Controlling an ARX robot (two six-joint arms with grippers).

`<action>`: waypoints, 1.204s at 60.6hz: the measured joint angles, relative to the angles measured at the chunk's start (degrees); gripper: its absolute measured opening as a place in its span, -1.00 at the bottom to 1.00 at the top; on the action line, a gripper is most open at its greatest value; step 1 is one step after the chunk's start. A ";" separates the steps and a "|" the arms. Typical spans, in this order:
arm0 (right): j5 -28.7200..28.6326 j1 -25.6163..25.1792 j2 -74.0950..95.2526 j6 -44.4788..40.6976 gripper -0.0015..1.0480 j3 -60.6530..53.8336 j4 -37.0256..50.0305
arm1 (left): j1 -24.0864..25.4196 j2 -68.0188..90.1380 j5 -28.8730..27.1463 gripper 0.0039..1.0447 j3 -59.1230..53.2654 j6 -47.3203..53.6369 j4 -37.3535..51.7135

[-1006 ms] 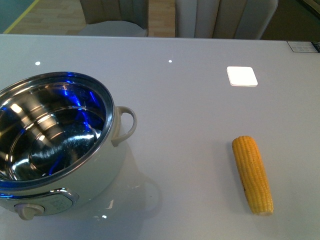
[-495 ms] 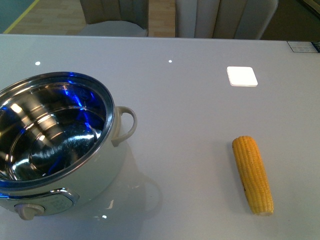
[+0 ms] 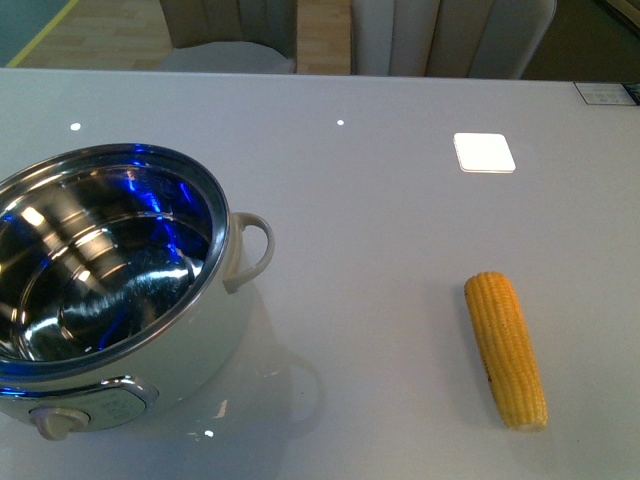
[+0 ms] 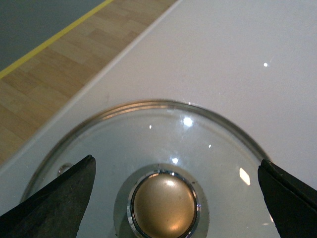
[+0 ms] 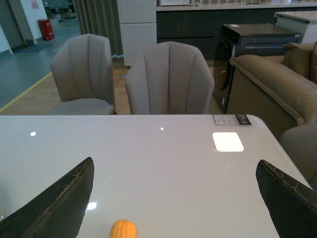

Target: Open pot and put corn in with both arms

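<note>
The pot stands open at the table's front left, with a white body, shiny steel inside, a loop handle and a beige knob. It has nothing in it. The corn lies on the table at the front right; its tip also shows in the right wrist view. My left gripper is open above a glass lid with a gold knob, lying flat on the table. My right gripper is open and empty, above and on the near side of the corn. Neither gripper shows in the front view.
A white square patch lies on the table at the back right. The lid lies close to a table edge with wooden floor beyond. Grey chairs stand behind the table's far side.
</note>
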 joint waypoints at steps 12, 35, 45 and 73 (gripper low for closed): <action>0.00 0.00 0.00 0.00 0.83 0.00 0.00 | -0.31 -13.53 0.85 0.87 -4.66 -3.32 -3.93; 0.02 0.00 0.00 0.00 0.83 0.00 0.00 | -3.04 -56.17 3.80 0.87 -19.98 -14.84 -22.40; 0.02 0.00 0.00 0.00 0.83 0.00 0.00 | -2.45 -72.39 5.70 0.87 -24.50 -15.12 -32.94; 0.00 0.00 0.00 0.00 0.83 0.00 0.00 | -4.87 -87.32 5.31 0.87 -27.71 -14.12 -47.52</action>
